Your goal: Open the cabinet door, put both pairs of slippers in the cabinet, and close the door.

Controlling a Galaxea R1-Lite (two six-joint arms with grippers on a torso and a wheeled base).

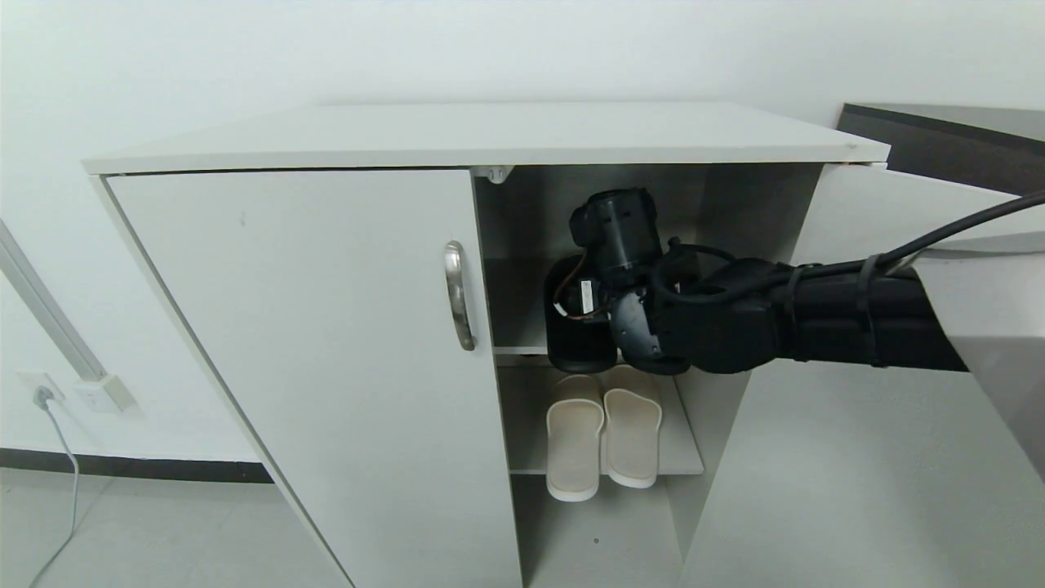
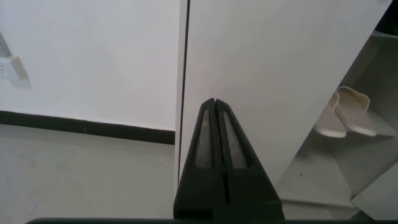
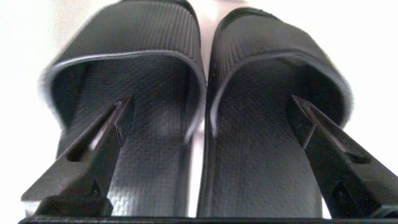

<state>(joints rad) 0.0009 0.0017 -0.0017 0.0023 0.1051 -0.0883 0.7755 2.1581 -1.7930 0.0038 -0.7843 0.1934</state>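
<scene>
The right gripper point(image 3: 209, 102) has its fingers point(image 3: 87, 165) spread wide and released, one poised over each shoe of the pair of black slippers point(image 3: 155, 124). They clasp nothing; whether the tips touch the insoles cannot be told. The black slippers lie side by side, touching along their inner edges, with the toe ends pointing away from the wrist. In the head view they sit on the upper shelf point(image 1: 514, 302) of the cabinet point(image 1: 490, 131), partly hidden by the right arm, which reaches in through the open right half.

The left gripper point(image 2: 214, 106) has its fingers point(image 2: 204, 143) clenched flat against each other with nothing between them. It hangs low in front of the closed left door point(image 2: 267, 74), apart from it.

On the lower shelf point(image 1: 682, 449) a pair of cream slippers point(image 1: 575, 437) lies side by side, the heels overhanging the front edge. The left door carries a metal handle point(image 1: 459, 296) near its inner edge. The right door point(image 1: 882, 212) stands swung wide open to the right.
</scene>
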